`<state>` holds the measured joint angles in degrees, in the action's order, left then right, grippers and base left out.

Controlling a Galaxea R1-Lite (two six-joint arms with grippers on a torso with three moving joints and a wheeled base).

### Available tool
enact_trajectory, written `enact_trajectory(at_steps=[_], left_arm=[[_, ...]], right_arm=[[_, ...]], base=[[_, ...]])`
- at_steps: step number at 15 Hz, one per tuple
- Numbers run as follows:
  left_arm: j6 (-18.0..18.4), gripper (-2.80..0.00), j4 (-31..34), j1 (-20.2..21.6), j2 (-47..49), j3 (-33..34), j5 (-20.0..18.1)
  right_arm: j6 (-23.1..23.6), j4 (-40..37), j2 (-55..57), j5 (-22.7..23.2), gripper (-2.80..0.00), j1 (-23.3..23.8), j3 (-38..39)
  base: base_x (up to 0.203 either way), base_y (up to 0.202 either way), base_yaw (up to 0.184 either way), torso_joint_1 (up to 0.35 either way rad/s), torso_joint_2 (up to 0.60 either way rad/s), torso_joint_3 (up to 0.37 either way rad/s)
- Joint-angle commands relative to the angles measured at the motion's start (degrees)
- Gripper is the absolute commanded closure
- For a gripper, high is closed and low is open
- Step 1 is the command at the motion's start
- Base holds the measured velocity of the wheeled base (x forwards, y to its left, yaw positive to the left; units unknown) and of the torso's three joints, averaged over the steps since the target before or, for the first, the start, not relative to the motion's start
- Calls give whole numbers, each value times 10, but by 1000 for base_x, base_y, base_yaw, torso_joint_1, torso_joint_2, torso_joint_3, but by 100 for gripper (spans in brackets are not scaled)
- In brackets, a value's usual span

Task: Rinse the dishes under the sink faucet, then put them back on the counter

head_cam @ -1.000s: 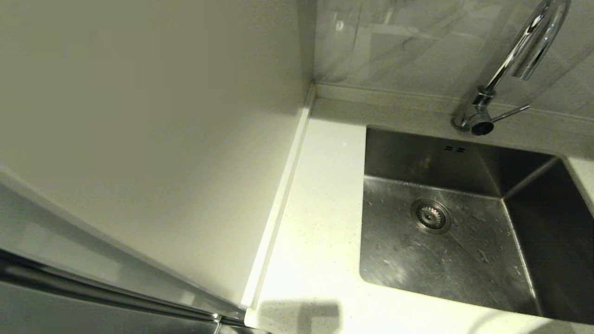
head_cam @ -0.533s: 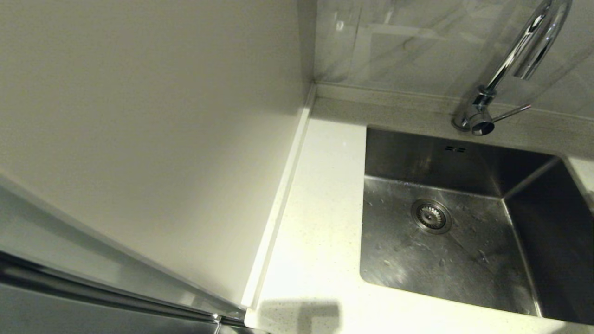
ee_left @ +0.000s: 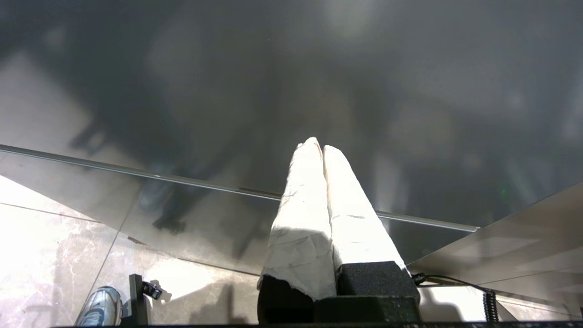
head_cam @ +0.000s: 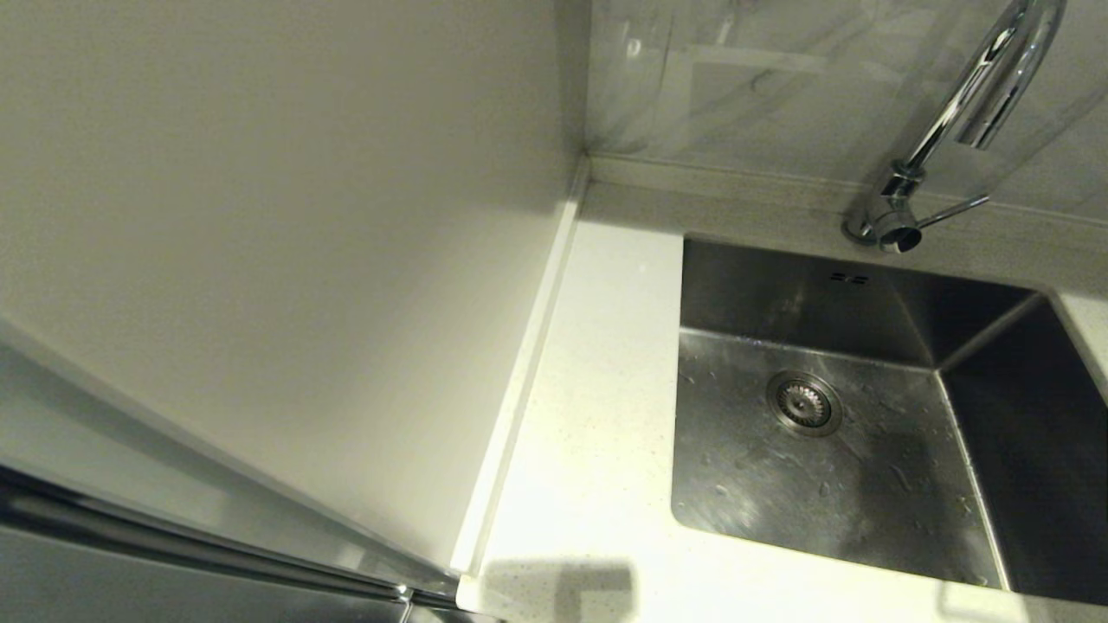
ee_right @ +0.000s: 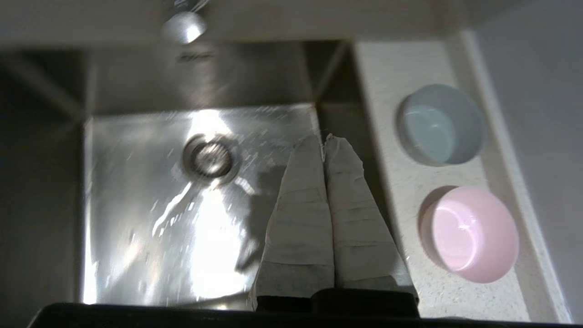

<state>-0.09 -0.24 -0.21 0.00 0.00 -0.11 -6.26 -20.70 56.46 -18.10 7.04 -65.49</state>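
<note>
Right wrist view showed the right tool (ee_right: 324, 139) with its wrapped fingers pressed together, holding nothing, hanging over the sink (ee_right: 136, 255) close to the basin wall nearest the bowls. The sink held only scattered water drops around its round drain strainer (ee_right: 210, 158). Beside the tool, across that wall, the counter (ee_right: 401, 191) carried two small bowls standing apart from each other: a light blue-grey bowl (ee_right: 439, 124) upright and hollow, with nothing in it, and a pale pink bowl (ee_right: 473, 234) whose orientation I could not tell. Head view showed the chrome faucet (head_cam: 961, 112) arching above the sink with its thin side lever (head_cam: 952, 210). The left tool (ee_left: 321, 146), fingers also together and holding nothing, pointed at a dark glossy panel (ee_left: 227, 91), away from the dishes.
</note>
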Motion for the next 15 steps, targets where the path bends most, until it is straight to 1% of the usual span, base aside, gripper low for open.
enact_trajectory(at_steps=[1, 3, 5, 7, 10, 11, 13, 15], left_arm=[[0, 0, 0, -1, 0, 2, 0], [0, 0, 0, 0, 0, 2, 0], [0, 0, 0, -1, 0, 2, 0], [0, 0, 0, 0, 0, 2, 0], [0, 0, 0, -1, 0, 2, 0], [0, 0, 0, 0, 0, 2, 0], [0, 0, 0, 0, 0, 2, 0], [0, 0, 0, 0, 0, 2, 0]], right_arm=[[15, -1, -104, -15, 0, -70, 63], [27, -2, -163, -21, 0, -84, 118], [40, -4, -224, -21, 0, -89, 159], [65, -10, -278, -20, 0, -90, 192], [75, -28, -348, -15, 0, -89, 228], [75, -50, -376, -8, 0, -88, 231], [76, -96, -438, 22, 0, -81, 237], [73, -121, -483, 40, 0, -74, 259]], base=[[0, 0, 0, 0, 0, 0], [0, 0, 0, 0, 0, 0], [0, 0, 0, 0, 0, 0], [0, 0, 0, 0, 0, 0], [0, 0, 0, 0, 0, 0], [0, 0, 0, 0, 0, 0], [0, 0, 0, 0, 0, 0], [0, 0, 0, 0, 0, 0]])
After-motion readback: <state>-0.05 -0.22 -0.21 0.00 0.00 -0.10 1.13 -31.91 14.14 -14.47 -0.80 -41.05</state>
